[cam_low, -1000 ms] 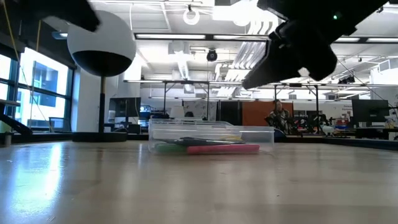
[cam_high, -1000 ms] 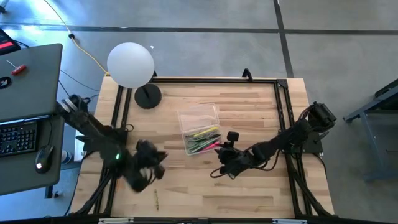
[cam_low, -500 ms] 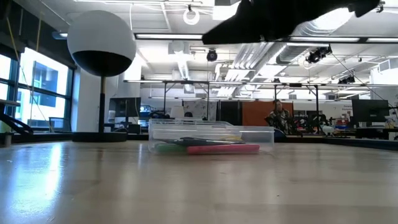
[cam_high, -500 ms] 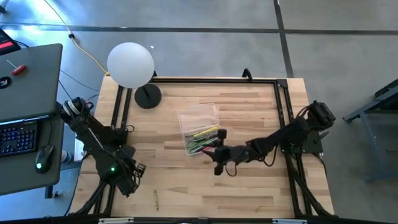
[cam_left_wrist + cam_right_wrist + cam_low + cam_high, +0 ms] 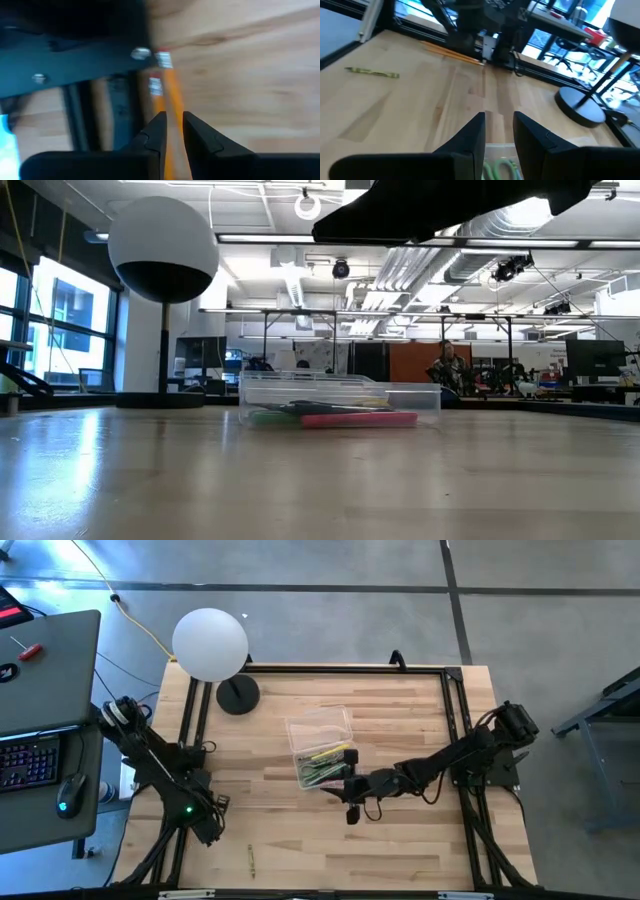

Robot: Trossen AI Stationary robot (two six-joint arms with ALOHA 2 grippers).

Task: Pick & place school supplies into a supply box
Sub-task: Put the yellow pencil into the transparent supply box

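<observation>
**Hovering at the box, no pencil in hand**

Reaching across from the right side, the right end effector [image 5: 350, 800] hangs just beside the near end of the supply box [image 5: 318, 728]. Its fingers stand a little apart with nothing between them. From its wrist view the box rim and green scissors handles [image 5: 503, 168] show right under it, so it looks placed to tidy or check the contents rather than to carry anything.

The box sits near the middle of the table [image 5: 400, 710], lid laid open, so supplies can be dropped in from above. It already holds pens and pencils, among them a pink pen [image 5: 358, 419] lying flat on the bottom.

The left end effector [image 5: 174, 116] is at the left edge of the table, by the dark frame rail. An orange pencil [image 5: 171, 95] lies on the table beyond the narrow gap between its fingers. I judge it not yet pinched, with a second orange pencil lying close alongside. Gripping near one end would let the length trail free.

A green pencil [image 5: 251, 860] lies alone near the front edge, well apart from both arms and not yet packed. The globe lamp [image 5: 210, 643] stands at the back left, out of the way.
</observation>
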